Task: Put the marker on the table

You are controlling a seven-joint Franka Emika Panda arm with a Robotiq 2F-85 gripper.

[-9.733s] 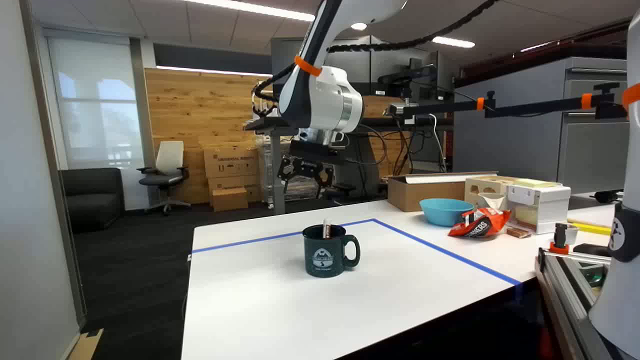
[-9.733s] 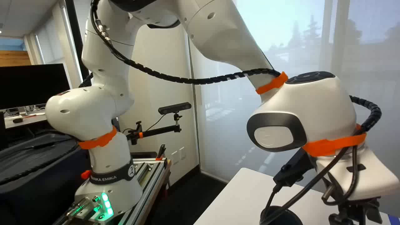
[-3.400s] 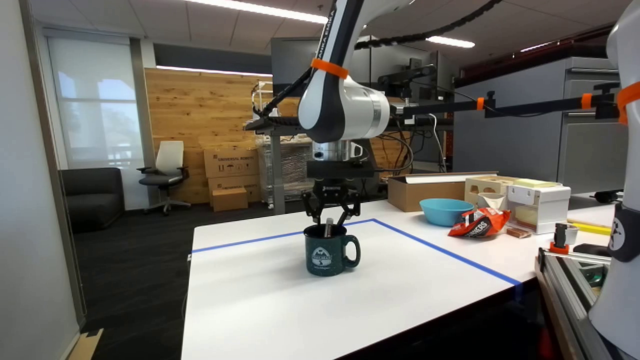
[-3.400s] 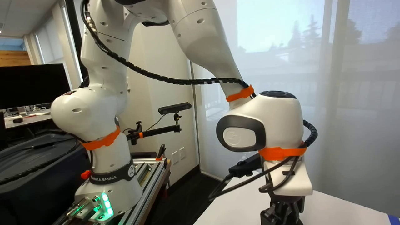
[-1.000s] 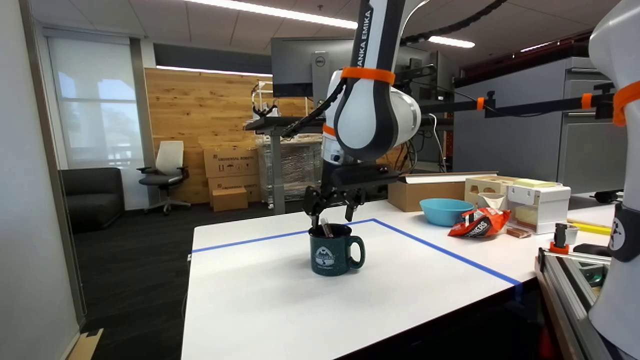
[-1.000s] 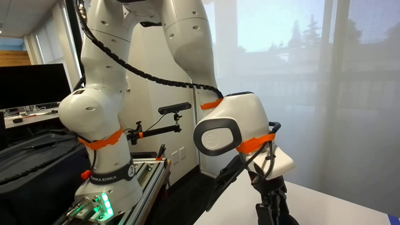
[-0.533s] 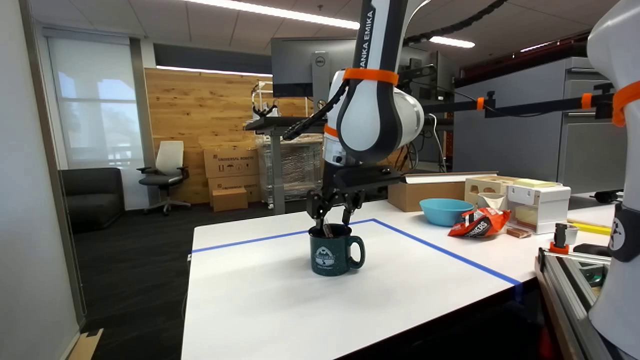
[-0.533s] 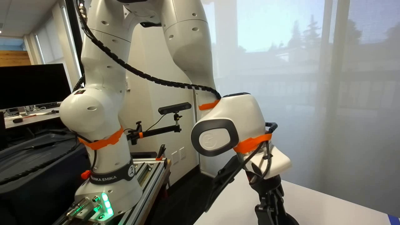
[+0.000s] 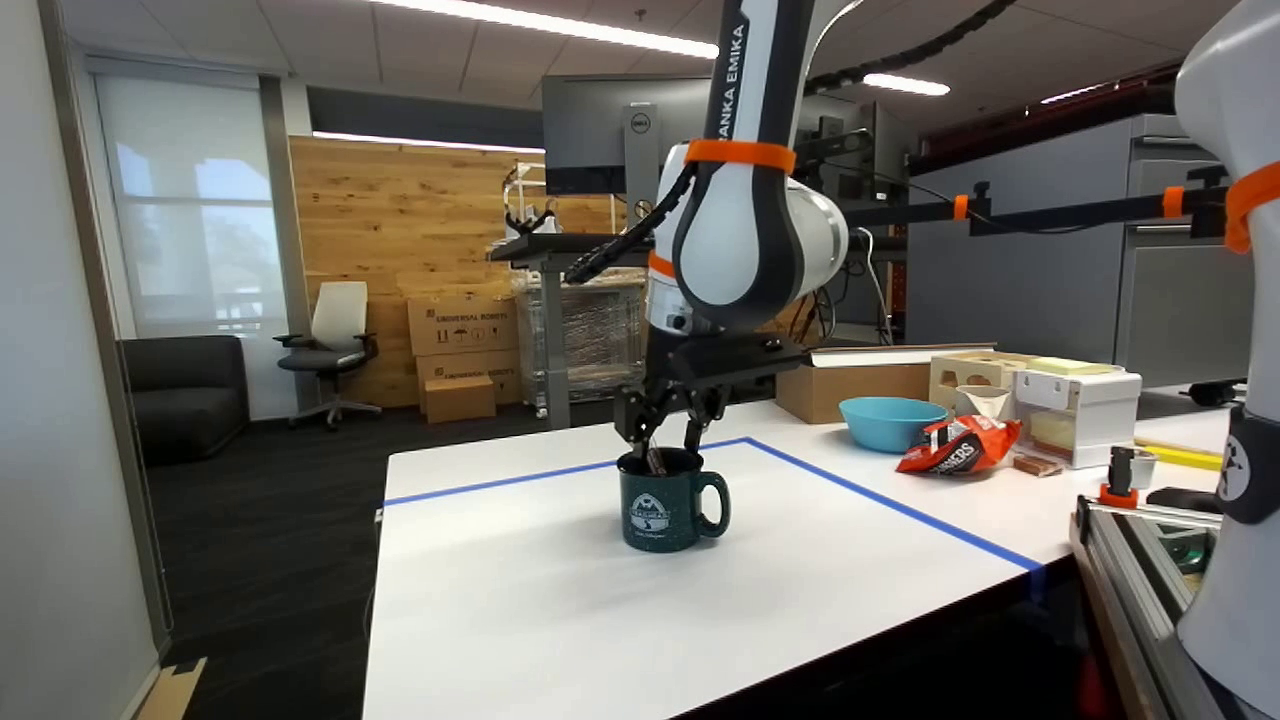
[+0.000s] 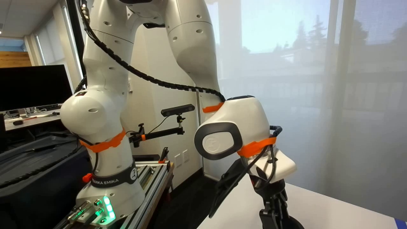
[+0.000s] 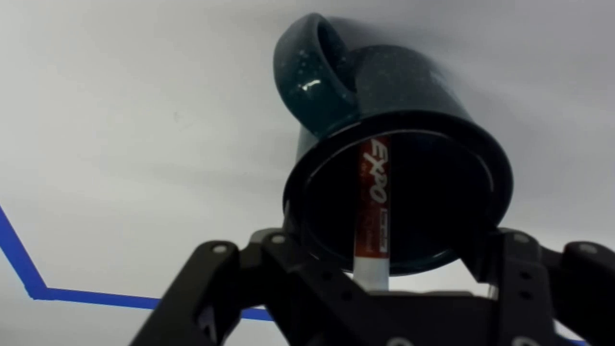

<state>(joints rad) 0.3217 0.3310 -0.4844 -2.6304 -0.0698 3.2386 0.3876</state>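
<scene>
The marker (image 11: 372, 202), with a red-brown Expo label and a white end, leans inside the dark green mug (image 9: 660, 515). Its white end rises past the rim and is partly covered by the gripper in the wrist view. My gripper (image 9: 666, 448) is tilted at the mug's mouth, fingers well apart, with the marker between them nearer one finger. Neither finger visibly pinches it. The fingertips are lost in the dark at the rim, so I cannot tell whether they touch the mug. The mug stands upright on the white table (image 9: 520, 590).
Blue tape (image 9: 880, 500) marks off part of the tabletop. At the far right of it stand a light blue bowl (image 9: 890, 424), a red snack bag (image 9: 962, 445), a cardboard box (image 9: 850, 385) and a white box (image 9: 1090, 410).
Over the last second the fingers have drawn partly together above the mug. Earlier, the arm came down to the mug and tilted, and the mug shifted slightly.
</scene>
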